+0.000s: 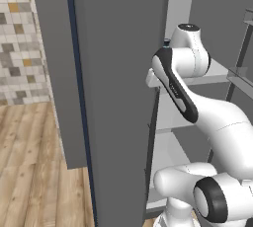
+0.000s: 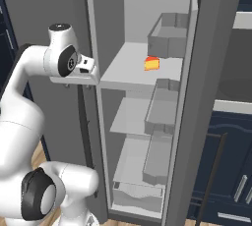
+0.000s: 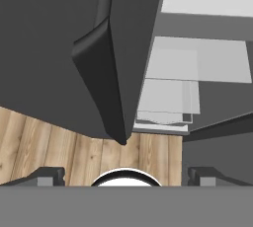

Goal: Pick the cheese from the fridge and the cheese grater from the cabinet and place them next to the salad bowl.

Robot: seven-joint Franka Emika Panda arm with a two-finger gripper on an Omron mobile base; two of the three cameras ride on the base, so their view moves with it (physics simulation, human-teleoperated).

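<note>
Inside the fridge (image 2: 142,72), on the upper pale shelf, you can see the cheese (image 2: 152,63), a small yellow-orange wedge with a red edge, lying just in front of a grey door bin (image 2: 167,36). Your gripper (image 3: 126,176) hangs outside the compartment, beside the closed left door, well apart from the cheese. Its 2 fingertips (image 3: 47,175) stand spread wide with nothing between them, above wooden floor (image 3: 49,137). Below, 2 more shelves sit bare.
</note>
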